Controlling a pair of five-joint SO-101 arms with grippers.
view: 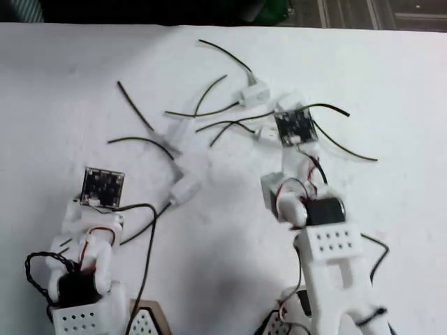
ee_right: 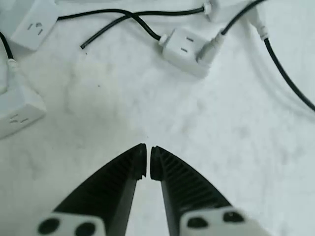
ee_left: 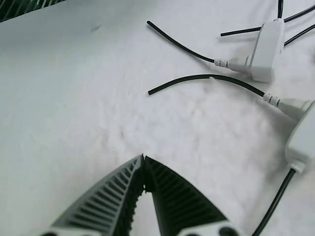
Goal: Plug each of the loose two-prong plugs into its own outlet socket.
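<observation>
Several white outlet sockets and short black-corded plugs lie scattered on the white table (view: 63,84). My left gripper (ee_left: 145,172) is shut and empty, low over bare table. Ahead of it a socket (ee_left: 266,44) lies with a plug (ee_left: 239,64) against its side, and a second plug (ee_left: 291,105) meets another socket (ee_left: 302,140). My right gripper (ee_right: 147,162) is shut and empty. Beyond it a socket (ee_right: 183,46) shows two slots, with a plug (ee_right: 211,46) leaning on its edge. I cannot tell whether any prongs are seated.
Two more sockets (ee_right: 32,24) (ee_right: 17,115) lie off to one side of the right gripper. In the high view, one arm (view: 87,230) sits at the near left and the other arm (view: 307,202) stretches toward the tangle of cords (view: 230,108) at mid table.
</observation>
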